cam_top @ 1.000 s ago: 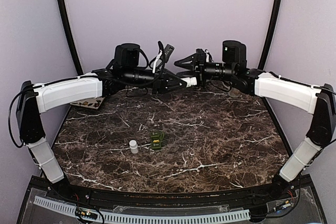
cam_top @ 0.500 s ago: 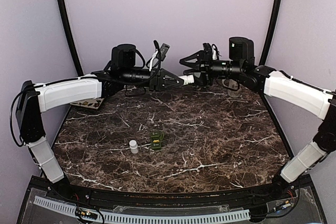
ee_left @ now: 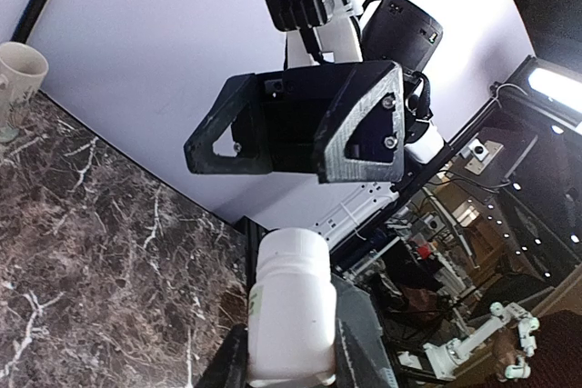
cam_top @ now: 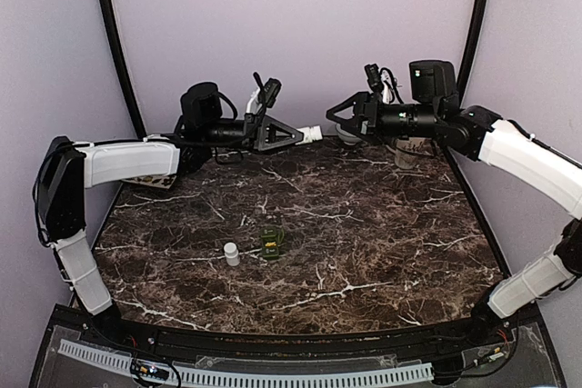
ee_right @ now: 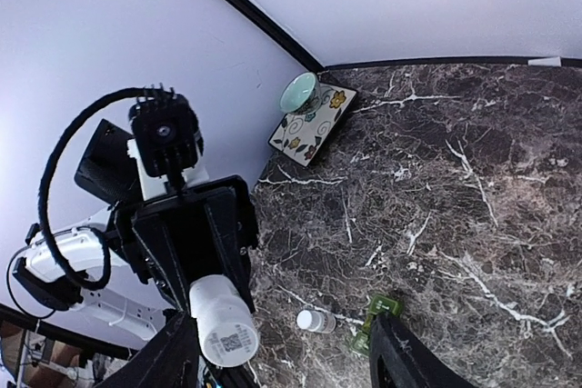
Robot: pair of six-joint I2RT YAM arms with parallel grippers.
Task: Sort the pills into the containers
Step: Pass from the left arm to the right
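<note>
My left gripper (cam_top: pixel 293 135) is shut on a white pill bottle (cam_top: pixel 311 132), held sideways high above the back of the table; in the left wrist view the bottle (ee_left: pixel 291 302) sits between my fingers. My right gripper (cam_top: pixel 338 121) is open and empty, facing the bottle with a gap between them. In the right wrist view the held bottle (ee_right: pixel 223 320) lies ahead of my spread right gripper (ee_right: pixel 291 365). The dark green container (cam_top: pixel 272 241) stands mid-table, with a second small white bottle (cam_top: pixel 232 253) just to its left; both show in the right wrist view, container (ee_right: pixel 375 311), bottle (ee_right: pixel 316 320).
A patterned tile (cam_top: pixel 150 179) lies at the table's back left, with a teal bowl (ee_right: pixel 298 93) on it in the right wrist view. A mug (cam_top: pixel 409 150) stands at the back right, behind the right arm. The table is dark marble (cam_top: pixel 364 252).
The two grippers, which met at the bottle, have drawn apart: the right one pulled back to the right and is open, the left one moved left with the bottle.
</note>
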